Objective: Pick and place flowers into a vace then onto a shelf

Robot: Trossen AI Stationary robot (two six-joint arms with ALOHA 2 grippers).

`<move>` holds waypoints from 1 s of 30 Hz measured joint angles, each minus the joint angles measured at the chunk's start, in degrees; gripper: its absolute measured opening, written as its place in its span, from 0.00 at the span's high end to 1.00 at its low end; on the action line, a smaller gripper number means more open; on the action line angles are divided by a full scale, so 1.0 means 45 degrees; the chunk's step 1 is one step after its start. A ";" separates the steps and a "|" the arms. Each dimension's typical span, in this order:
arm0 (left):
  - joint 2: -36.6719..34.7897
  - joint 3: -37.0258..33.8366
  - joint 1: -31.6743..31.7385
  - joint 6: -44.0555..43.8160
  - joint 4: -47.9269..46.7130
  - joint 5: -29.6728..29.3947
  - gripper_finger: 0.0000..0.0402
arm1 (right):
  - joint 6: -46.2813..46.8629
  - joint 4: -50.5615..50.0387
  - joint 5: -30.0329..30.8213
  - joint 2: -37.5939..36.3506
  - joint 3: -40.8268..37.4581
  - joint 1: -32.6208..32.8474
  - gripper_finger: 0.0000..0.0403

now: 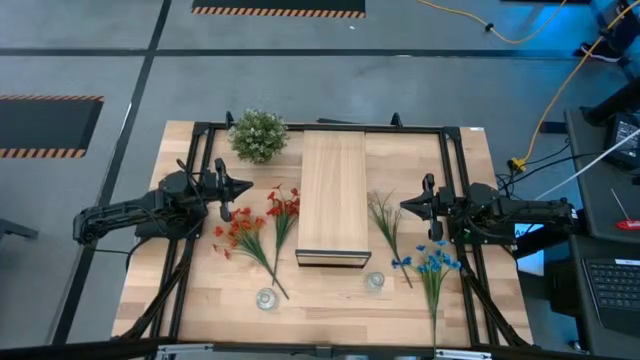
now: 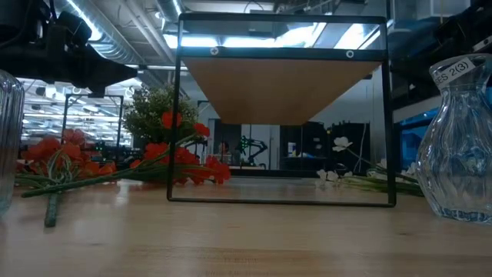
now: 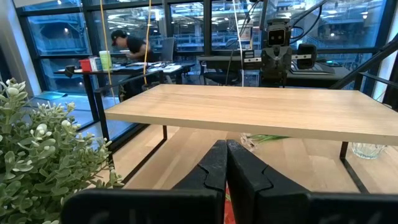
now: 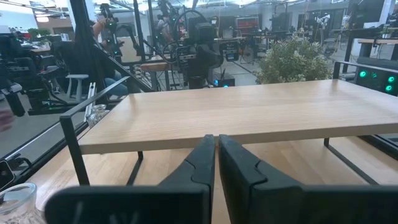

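**Both Arms Level, Fingers Closed, Facing the Shelf**

The left gripper (image 1: 243,186) and right gripper (image 1: 406,206) extend horizontally toward the shelf (image 1: 333,196) from opposite sides, fingers pressed together, holding nothing. Red flowers (image 1: 262,222) lie on the table (image 1: 330,295) left of the shelf; white flowers (image 1: 385,218) and blue flowers (image 1: 433,263) lie on its right.
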 joint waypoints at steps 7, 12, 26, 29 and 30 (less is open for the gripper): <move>-0.0002 0.0000 0.0002 0.0006 0.0000 -0.0005 0.99 | 0.0000 0.0002 -0.0002 0.0000 0.0000 0.0002 0.94; -0.0003 -0.0004 0.0000 0.0629 0.0114 -0.0015 0.99 | 0.0000 0.0002 -0.0005 -0.0002 0.0002 -0.0002 0.94; -0.0003 0.0000 0.0000 -0.0142 0.0102 -0.0110 0.99 | 0.0000 0.0007 0.0000 0.0002 0.0002 0.0002 0.94; -0.0003 0.0000 0.0004 -0.0121 0.0007 -0.0155 0.99 | 0.0000 0.0007 -0.0001 -0.0002 -0.0001 0.0001 0.94; 0.0002 -0.0005 0.0003 -0.0121 -0.0011 -0.0159 0.99 | 0.0000 0.0007 -0.0002 0.0001 0.0002 0.0001 0.94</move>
